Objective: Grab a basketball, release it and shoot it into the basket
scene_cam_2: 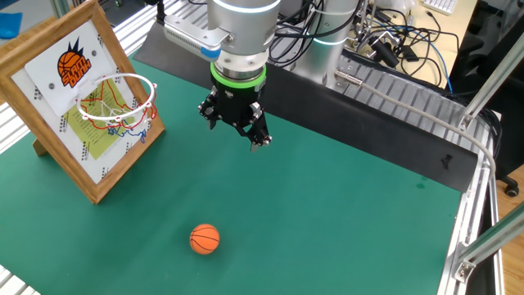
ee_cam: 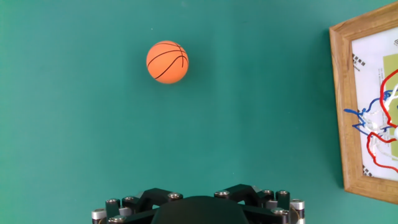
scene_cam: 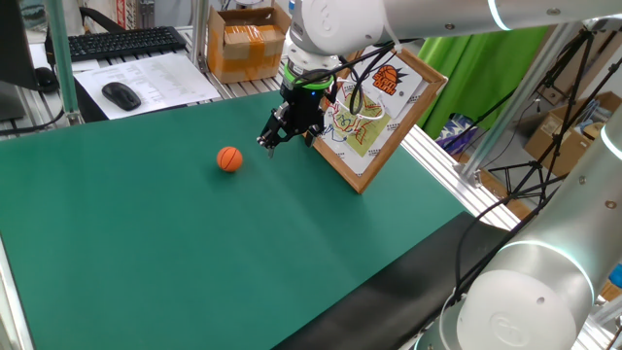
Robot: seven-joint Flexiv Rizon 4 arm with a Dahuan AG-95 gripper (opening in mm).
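Observation:
The basketball (scene_cam: pixel 229 158) is a small orange ball with dark seams, lying alone on the green mat (scene_cam: pixel 146 243). It also shows in the other fixed view (scene_cam_2: pixel 205 238) and at the upper left of the hand view (ee_cam: pixel 167 62). My gripper (scene_cam: pixel 280 136) hangs above the mat between the ball and the basket, pointing down, open and empty (scene_cam_2: pixel 237 133). The hand view shows its black base and the spread finger linkages on both sides. The basket (scene_cam_2: pixel 147 88) is a white wire hoop with net on a leaning wood-framed board (scene_cam: pixel 389 107); the board's edge shows at the right of the hand view (ee_cam: pixel 339 106).
A keyboard (scene_cam: pixel 117 42), a black mouse (scene_cam: pixel 121 94) and papers lie beyond the mat's far left edge. A brown cardboard box (scene_cam: pixel 248 44) stands behind. Cables (scene_cam_2: pixel 393 41) and aluminium rails (scene_cam_2: pixel 409 106) run along the mat's side.

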